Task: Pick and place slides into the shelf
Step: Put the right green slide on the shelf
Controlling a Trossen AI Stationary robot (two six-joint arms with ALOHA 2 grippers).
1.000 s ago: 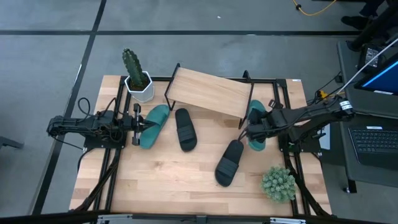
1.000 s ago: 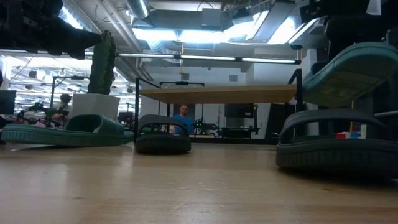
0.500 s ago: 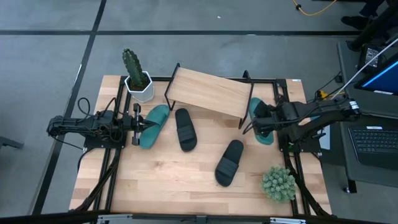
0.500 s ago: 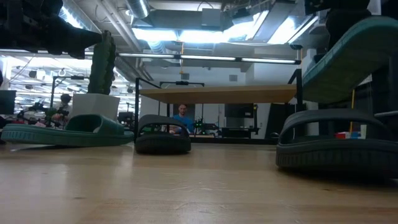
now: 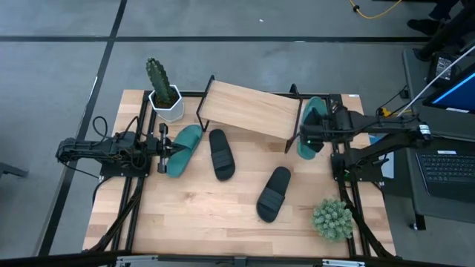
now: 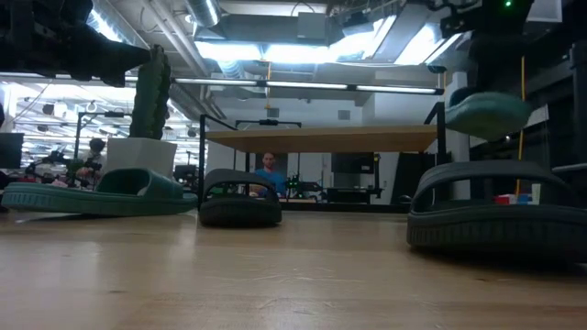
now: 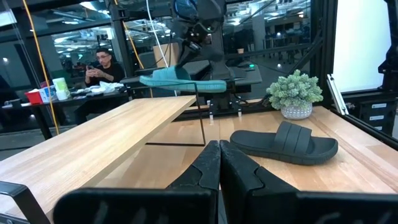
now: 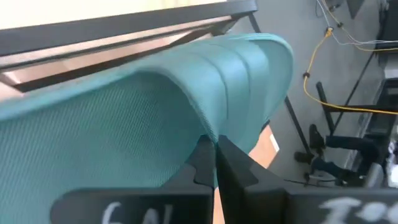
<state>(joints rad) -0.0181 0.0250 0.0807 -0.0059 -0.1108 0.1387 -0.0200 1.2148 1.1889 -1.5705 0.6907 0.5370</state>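
Observation:
My right gripper [image 8: 215, 167] is shut on a teal slide [image 5: 310, 126], held in the air by the right end of the shelf [image 5: 249, 110]; the low view shows that slide [image 6: 486, 113] above the table. The shelf is a slanted wooden board on black wire legs. The second teal slide [image 5: 184, 148] lies sole-down at the table's left, with a black slide [image 5: 220, 153] beside it. Another black slide [image 5: 274, 193] lies nearer the front. My left gripper [image 5: 162, 148] is shut, high above the left teal slide. My right gripper holds the teal slide by its wide strap, pinching the strap's edge [image 8: 208, 127] between the two fingers. The fingers come slanting down from the table's right side. The slide is lifted clear of the table and sits about level [image 7: 180, 79].
A cactus in a white pot [image 5: 163, 93] stands at the far left corner beside the shelf. A small green plant [image 5: 332, 219] sits at the near right corner. Bare tabletop [image 5: 200, 215] lies in the near middle. A person [image 7: 99, 65] sits in the room beyond.
My right gripper has carried the teal slide up off the table and toward the far edge, to the shelf's right end. The slide has gone from steeply tilted to about level. The left arm and the other slides have kept still.

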